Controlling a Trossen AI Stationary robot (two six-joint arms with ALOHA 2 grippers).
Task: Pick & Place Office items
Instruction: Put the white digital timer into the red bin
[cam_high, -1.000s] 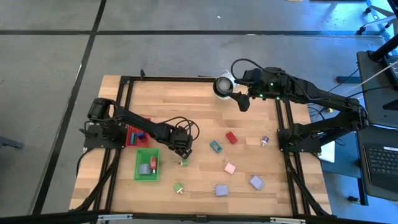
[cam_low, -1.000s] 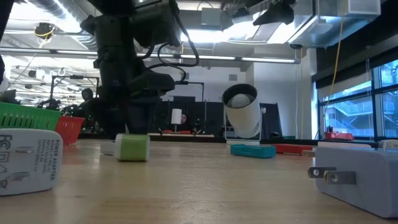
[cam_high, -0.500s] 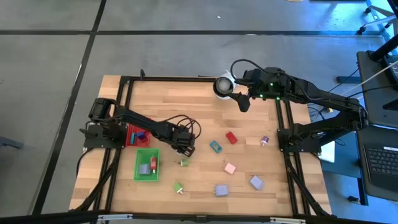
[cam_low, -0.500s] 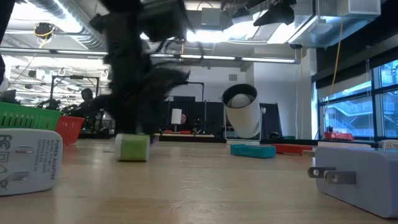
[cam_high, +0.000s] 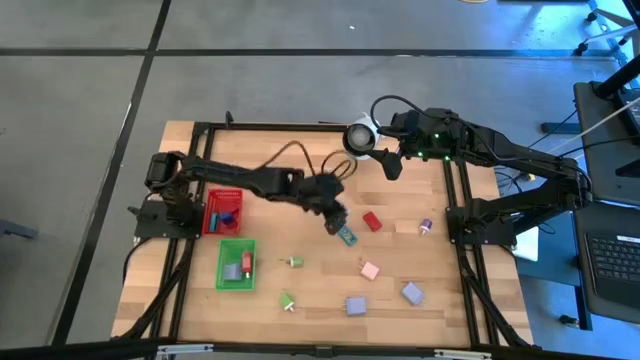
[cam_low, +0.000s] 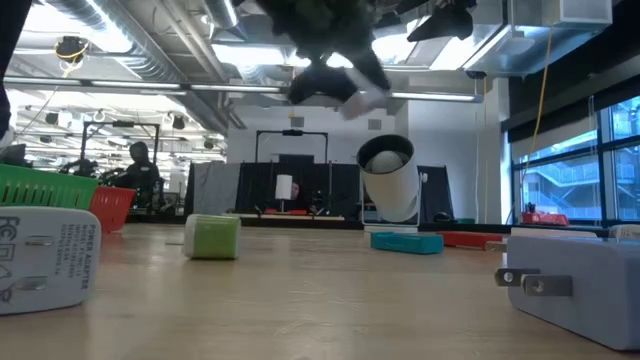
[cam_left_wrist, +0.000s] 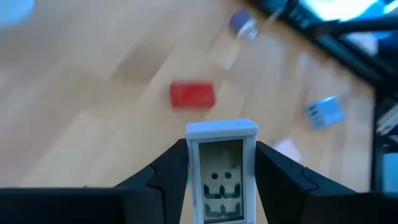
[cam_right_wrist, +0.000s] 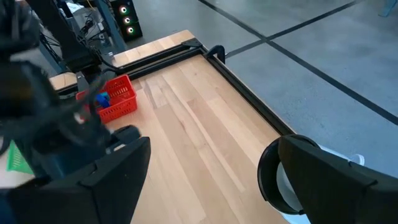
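Note:
My left gripper (cam_high: 335, 218) hangs above the middle of the table, shut on a small pale grey block with a white end (cam_left_wrist: 221, 168). Just below and beside it, a teal piece (cam_high: 347, 236) and a red block (cam_high: 372, 221) lie flat on the wood. A pink piece (cam_high: 370, 270), two lavender blocks (cam_high: 355, 305), a purple pin (cam_high: 425, 226) and two green pins (cam_high: 295, 262) lie scattered nearer the front. My right gripper (cam_high: 390, 165) waits open and high over the far edge, with nothing between its fingers. My left gripper pinches the pale block by its two long sides (cam_left_wrist: 191, 177) between its two fingers (cam_left_wrist: 158, 183). The white end sticks out past the fingertips. The fingers slant down from the table's left. The block hangs clear of the table.
A red mesh tray (cam_high: 222, 212) and a green mesh tray (cam_high: 237, 264), each with a few pieces inside, stand at the left. A white round object with a black centre (cam_high: 360, 138) stands at the far edge beside my right gripper. Black frame rails run along the table's sides.
My left gripper has risen from table height beside the green tray. It has swung toward the table's right and far side, rolling as it went, and now hangs over the teal piece with the pale block lifted clear.

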